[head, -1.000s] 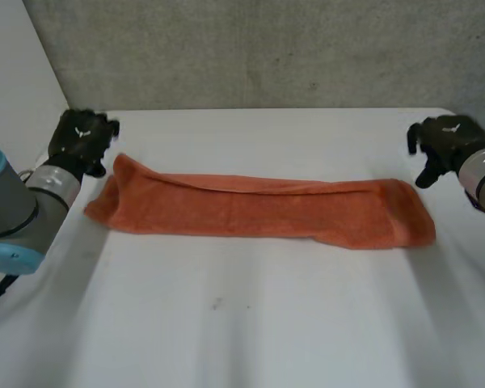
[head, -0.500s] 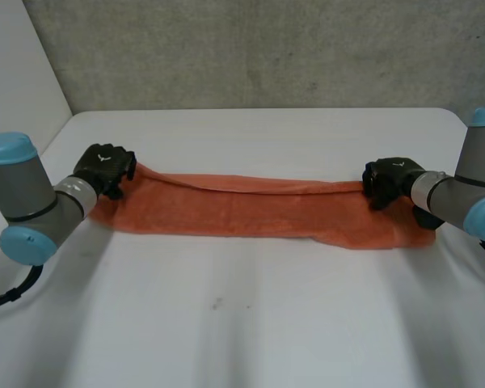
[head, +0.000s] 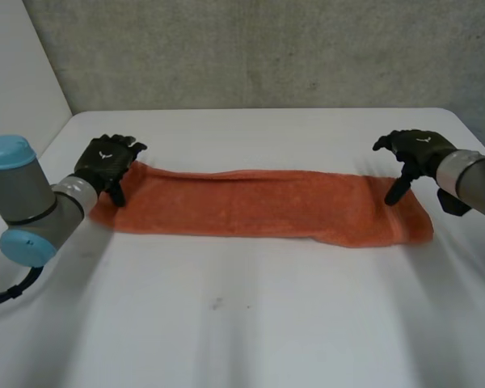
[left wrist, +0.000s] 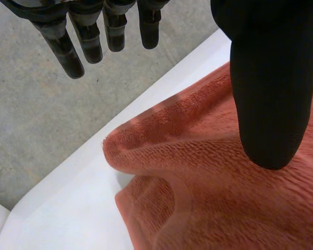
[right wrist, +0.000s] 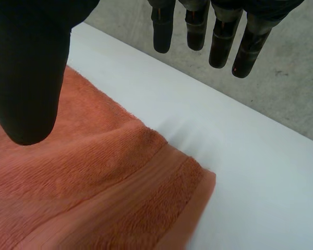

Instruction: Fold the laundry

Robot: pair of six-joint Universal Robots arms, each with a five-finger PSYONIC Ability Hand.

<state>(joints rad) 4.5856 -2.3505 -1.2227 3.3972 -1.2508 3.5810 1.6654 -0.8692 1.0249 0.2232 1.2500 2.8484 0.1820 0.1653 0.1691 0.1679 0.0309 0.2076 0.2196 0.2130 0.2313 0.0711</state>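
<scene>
At either end of the orange towel point(head: 250, 206) on the white tabletop point(head: 250, 323), your left hand point(head: 105, 166) and right hand point(head: 412, 149) are poised with fingers spread, holding nothing; next, pinch both ends to fold.

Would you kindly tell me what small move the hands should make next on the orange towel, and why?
Probably lower both hands and pinch the orange towel at its end corners. The left hand and right hand are open over its short ends, thumbs apart from fingers, gripping nothing; it lies as a long flat strip on the table.
</scene>
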